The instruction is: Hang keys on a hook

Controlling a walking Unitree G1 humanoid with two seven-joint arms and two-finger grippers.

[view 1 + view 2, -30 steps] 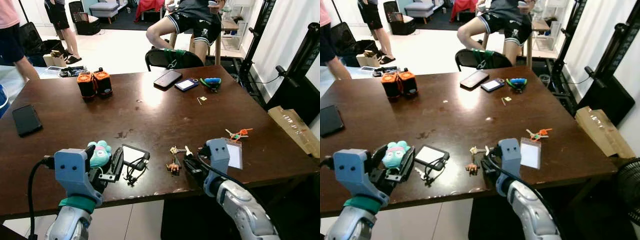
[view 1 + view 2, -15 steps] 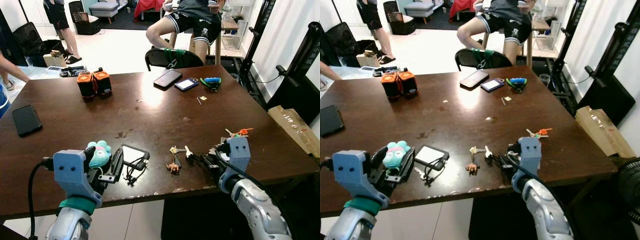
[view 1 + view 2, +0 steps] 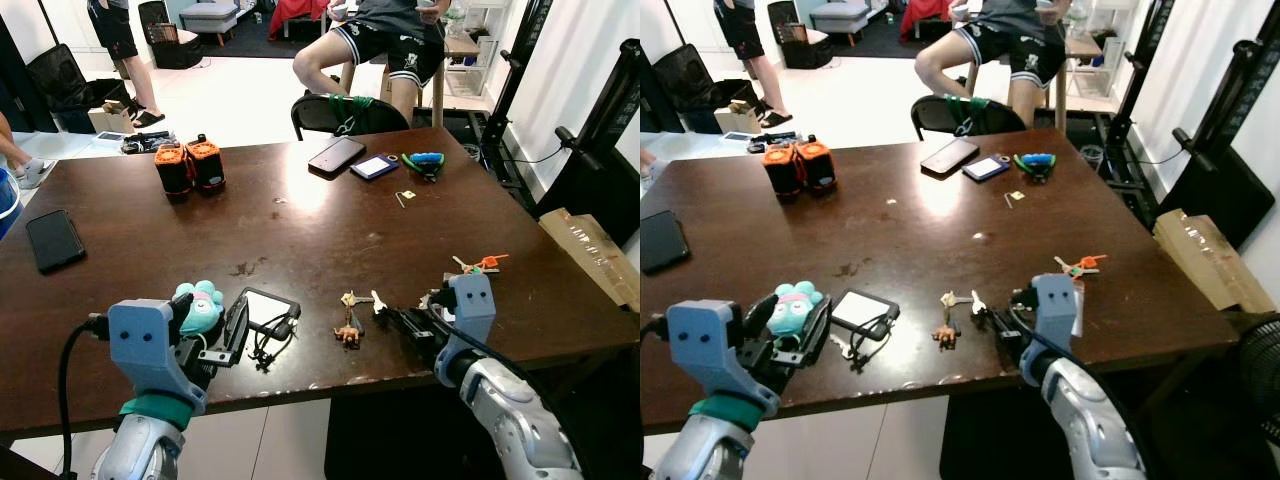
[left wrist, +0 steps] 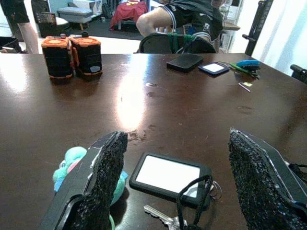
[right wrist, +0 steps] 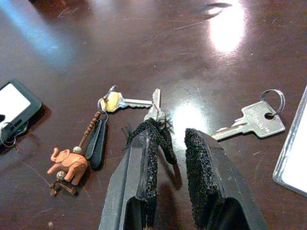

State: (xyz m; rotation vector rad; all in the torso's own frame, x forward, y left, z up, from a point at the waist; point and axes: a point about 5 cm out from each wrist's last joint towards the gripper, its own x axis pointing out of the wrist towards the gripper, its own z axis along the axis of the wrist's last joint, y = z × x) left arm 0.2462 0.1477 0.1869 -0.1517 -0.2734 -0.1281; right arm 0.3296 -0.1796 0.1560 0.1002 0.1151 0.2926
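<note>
The keys (image 5: 115, 103), strung with an orange elephant charm (image 5: 67, 164), are lying on the near part of the brown table (image 3: 330, 230). The right gripper (image 5: 173, 139) is being held just right of them, fingers slightly parted, grasping nothing. Lettering on a loose key (image 5: 254, 120) is too small to read. The left gripper (image 4: 175, 167) is spread wide in the air, short of a black card holder (image 4: 169, 172).

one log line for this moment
right gripper: open, low over table at keys | left gripper: open, idle in the air left of card holder | hook: unseen | keys: not grasped

A home: dark dining table (image 3: 300, 230), sofa (image 3: 208, 17) beyond.
</note>
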